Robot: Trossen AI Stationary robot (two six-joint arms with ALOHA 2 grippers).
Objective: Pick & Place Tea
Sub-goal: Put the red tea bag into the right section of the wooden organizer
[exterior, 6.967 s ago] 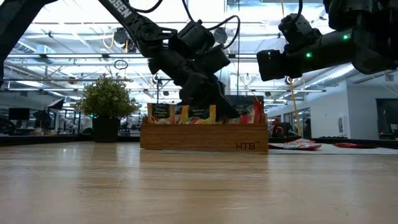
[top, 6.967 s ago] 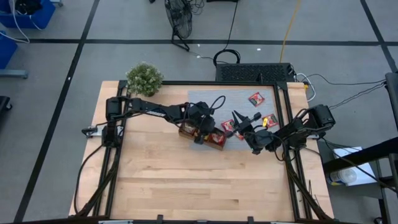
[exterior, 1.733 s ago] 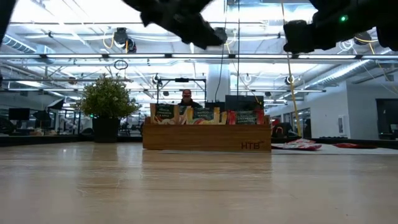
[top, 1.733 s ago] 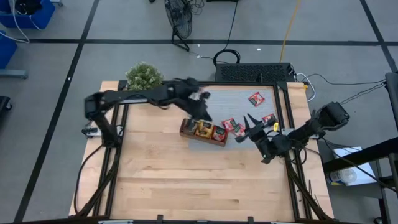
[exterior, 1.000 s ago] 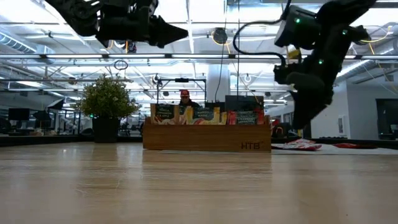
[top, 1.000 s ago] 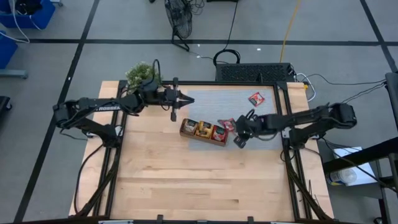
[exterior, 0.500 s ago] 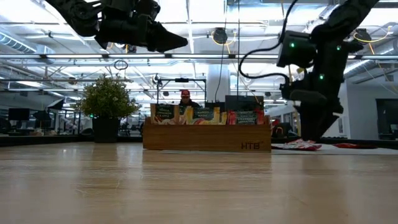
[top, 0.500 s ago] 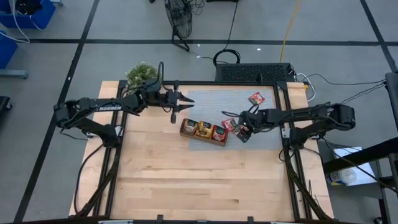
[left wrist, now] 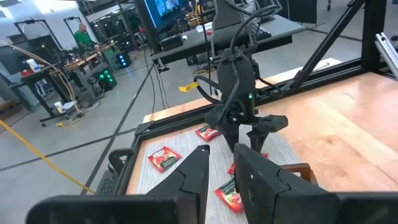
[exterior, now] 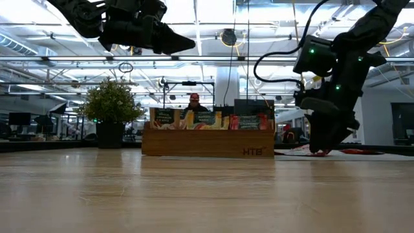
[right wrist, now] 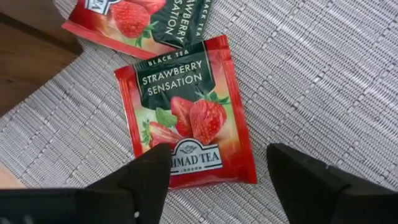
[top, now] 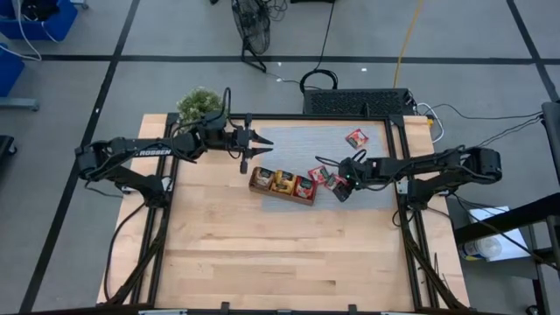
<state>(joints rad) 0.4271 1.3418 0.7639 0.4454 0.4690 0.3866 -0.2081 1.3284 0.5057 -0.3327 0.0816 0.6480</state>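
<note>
Two arms are over the table, and only one is down at the work. The right gripper (right wrist: 214,168) has its fingers spread wide, one on each side of a red strawberry tea sachet (right wrist: 188,115) that lies flat on the grey woven mat (right wrist: 311,74); the fingers are not touching it that I can see, and nothing is held between them. Just past that sachet, farther out from the pincer, a second red sachet (right wrist: 140,18) overlaps its far edge, and beyond that comes the corner of the wooden tray (top: 282,185).

From above, the right gripper (top: 344,185) is low over the mat just beside the tray's near end, with a loose cluster of red sachets (top: 325,175) around its tips. One more red sachet (top: 355,137) lies alone well behind it toward the back of the mat. The tray already stands full of upright sachets (exterior: 207,120) in its compartments.

The left gripper (top: 260,143) hangs high above the table, back from the tray and near the potted plant (top: 201,105), its fingers only narrowly parted and carrying nothing.

A person (exterior: 193,100) in the room shows behind the tray.
</note>
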